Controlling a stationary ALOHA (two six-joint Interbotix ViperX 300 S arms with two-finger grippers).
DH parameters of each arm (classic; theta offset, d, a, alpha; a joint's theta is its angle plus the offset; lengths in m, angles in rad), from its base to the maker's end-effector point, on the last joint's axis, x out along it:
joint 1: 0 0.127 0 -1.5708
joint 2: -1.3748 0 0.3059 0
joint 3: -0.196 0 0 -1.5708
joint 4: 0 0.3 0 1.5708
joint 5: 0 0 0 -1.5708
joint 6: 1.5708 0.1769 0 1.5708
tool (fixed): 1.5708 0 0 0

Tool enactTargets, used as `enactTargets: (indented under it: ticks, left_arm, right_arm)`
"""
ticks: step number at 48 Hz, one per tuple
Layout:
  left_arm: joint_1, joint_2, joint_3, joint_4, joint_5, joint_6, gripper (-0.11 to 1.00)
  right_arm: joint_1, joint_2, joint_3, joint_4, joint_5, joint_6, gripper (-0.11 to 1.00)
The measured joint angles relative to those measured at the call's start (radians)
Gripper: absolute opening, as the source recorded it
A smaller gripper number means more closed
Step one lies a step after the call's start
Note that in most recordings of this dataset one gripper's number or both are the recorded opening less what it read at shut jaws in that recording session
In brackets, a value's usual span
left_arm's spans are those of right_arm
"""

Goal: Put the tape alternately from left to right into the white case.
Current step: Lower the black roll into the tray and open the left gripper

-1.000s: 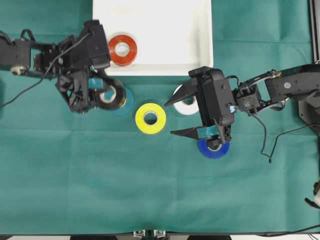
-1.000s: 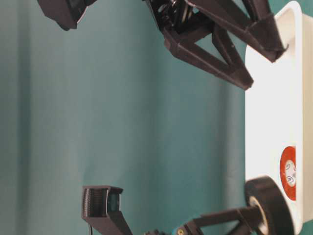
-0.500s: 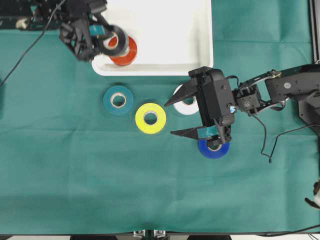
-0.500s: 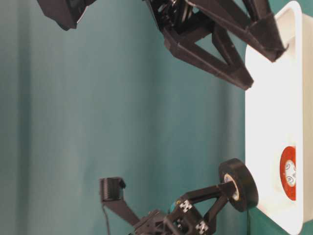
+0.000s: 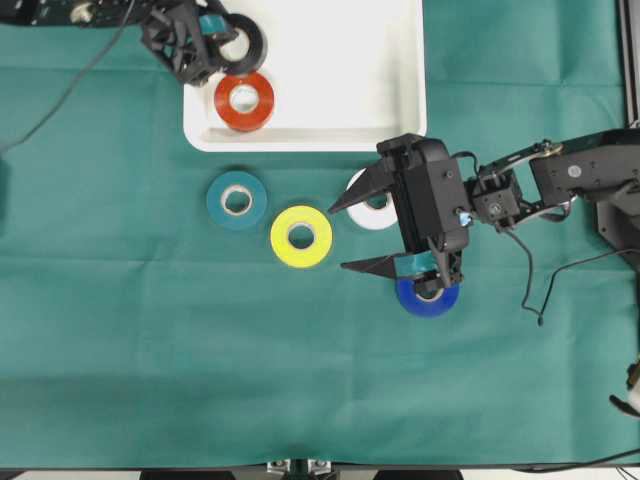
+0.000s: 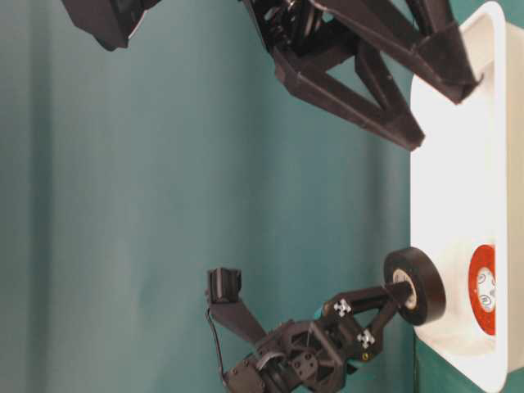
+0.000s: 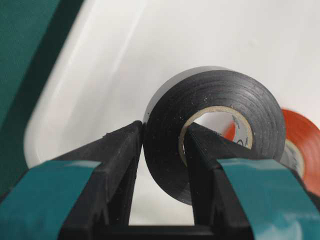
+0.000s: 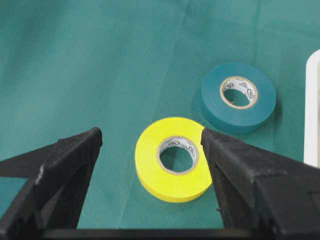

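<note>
Six tape rolls counted. Left gripper fingers clamped on black roll, one finger through core, above white case near its left corner. Red roll flat inside case. Four on green tabletop: teal roll, yellow roll, white roll, blue roll; last two partly hidden. Right gripper fingers spread wide, apparently hovering, nothing held.

Green cloth covers table; black cable at right.

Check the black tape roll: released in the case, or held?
Held. The left end effector pinches the black tape roll through its core, on edge above the white case.
</note>
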Motion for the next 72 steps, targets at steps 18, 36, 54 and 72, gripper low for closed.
enactTargets:
  ticks: [18, 36, 54, 72]
  left_arm:
    - [0.023, 0.035, -0.02, 0.0, -0.002, 0.018, -0.04]
    - [0.029, 0.035, -0.02, 0.0, -0.002, 0.055, -0.04]
    - [0.032, 0.034, -0.02, 0.0, -0.017, 0.052, 0.61]
    - [0.028, 0.014, 0.011, 0.0, -0.015, 0.052, 0.69]
  right_arm:
    - [0.0, 0.006, 0.0, 0.0, 0.0, 0.0, 0.84]
    - [0.0, 0.006, 0.0, 0.0, 0.0, 0.0, 0.84]
    - [0.0, 0.006, 0.0, 0.0, 0.0, 0.0, 0.84]
    - [0.0, 0.006, 0.0, 0.0, 0.0, 0.0, 0.84]
